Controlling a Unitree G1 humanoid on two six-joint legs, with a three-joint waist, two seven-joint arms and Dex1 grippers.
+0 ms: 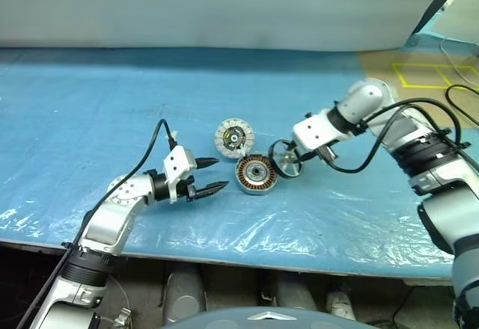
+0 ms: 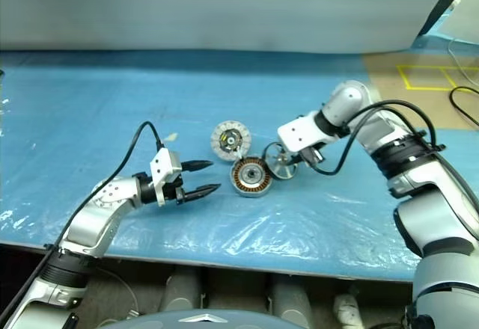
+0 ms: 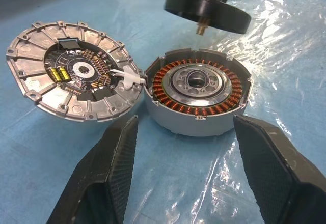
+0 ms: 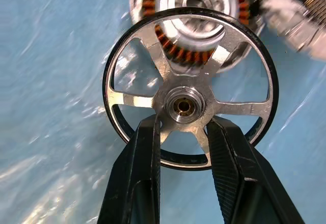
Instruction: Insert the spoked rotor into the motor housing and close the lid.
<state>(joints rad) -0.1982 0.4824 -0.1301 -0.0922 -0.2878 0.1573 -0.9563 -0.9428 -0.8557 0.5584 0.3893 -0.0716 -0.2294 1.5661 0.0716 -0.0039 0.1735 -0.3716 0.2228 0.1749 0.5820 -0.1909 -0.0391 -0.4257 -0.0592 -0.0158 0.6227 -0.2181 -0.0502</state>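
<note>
The spoked rotor (image 4: pixel 186 107), silver with a dark rim, hangs just above the table to the right of the motor housing (image 1: pixel 257 173). My right gripper (image 4: pixel 184 121) is shut on the rotor, one finger on each side of its hub. The copper-wound motor housing (image 3: pixel 196 89) lies flat with its silver hub facing up. The lid (image 1: pixel 234 138) lies beside it on the far left side, with its dark centre and yellow marks (image 3: pixel 71 76) facing up. My left gripper (image 1: pixel 221 173) is open and empty just left of the housing, pointing at it.
A short white wire (image 3: pixel 127 76) joins the lid to the housing. The table is covered with a blue plastic sheet (image 1: pixel 112 120), and its front edge (image 1: pixel 224 250) is near me. Yellow tape (image 1: pixel 430 75) marks a tan part of the table top at the back right.
</note>
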